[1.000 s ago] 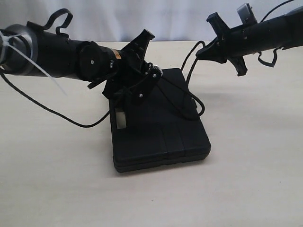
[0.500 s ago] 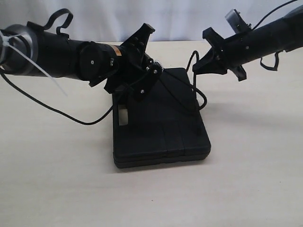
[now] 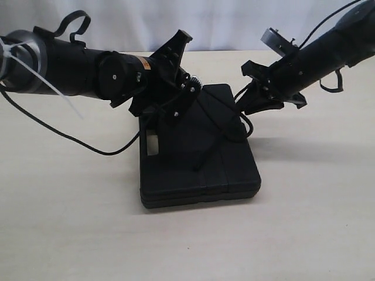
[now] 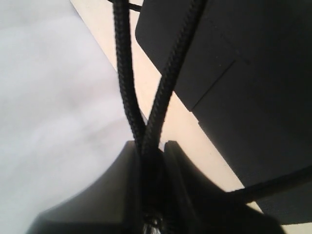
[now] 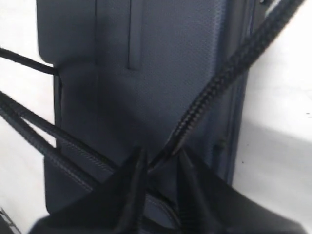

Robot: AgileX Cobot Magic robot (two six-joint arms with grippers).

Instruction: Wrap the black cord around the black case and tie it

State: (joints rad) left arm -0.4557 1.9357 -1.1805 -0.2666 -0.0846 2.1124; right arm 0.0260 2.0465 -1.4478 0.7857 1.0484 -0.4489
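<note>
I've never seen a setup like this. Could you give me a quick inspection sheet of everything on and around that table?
Surface: pale, smooth table; no marks seen.
Job's things: black case lies flat mid-table; black cord crosses its lid, one loose end resting on it; no finished knot seen.
Clutter: nothing seen.
Grippers: left gripper over the case's far left corner, jaws shut on two cord strands; right gripper at its far right edge, jaws part open around the cord.
Cables: thin smooth cable trails from the left arm across the table.
Surroundings: plain pale backdrop behind.
</note>
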